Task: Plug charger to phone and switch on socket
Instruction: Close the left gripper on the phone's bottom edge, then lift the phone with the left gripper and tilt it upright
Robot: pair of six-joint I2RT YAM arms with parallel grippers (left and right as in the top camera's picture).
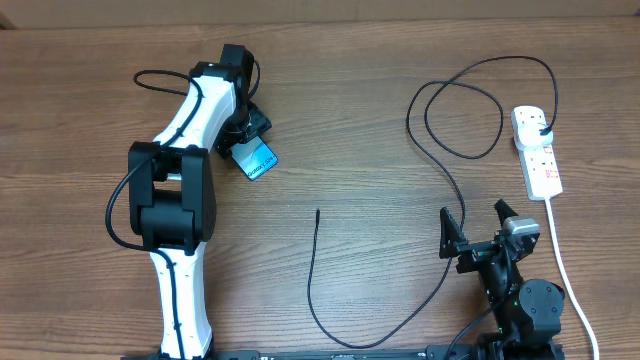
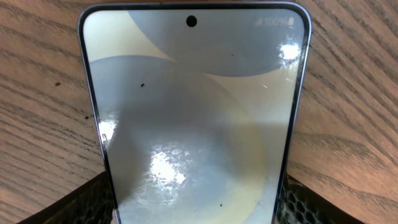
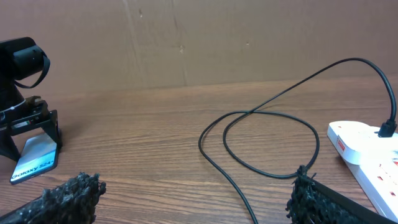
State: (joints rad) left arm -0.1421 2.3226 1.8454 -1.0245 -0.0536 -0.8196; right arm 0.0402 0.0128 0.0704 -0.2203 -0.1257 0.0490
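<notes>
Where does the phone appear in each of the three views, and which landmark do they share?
Overhead: the phone sits upper left of centre.
Left wrist: the phone fills most of the picture.
Right wrist: the phone lies flat at the far left.
Shared landmark: the left claw, its fingers flanking the phone.

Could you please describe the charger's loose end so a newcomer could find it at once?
Start at the white socket on the right, where the charger is plugged in. Follow its thin black cable, looping leftward, to the tip mid-frame: the only free cable end.
</notes>
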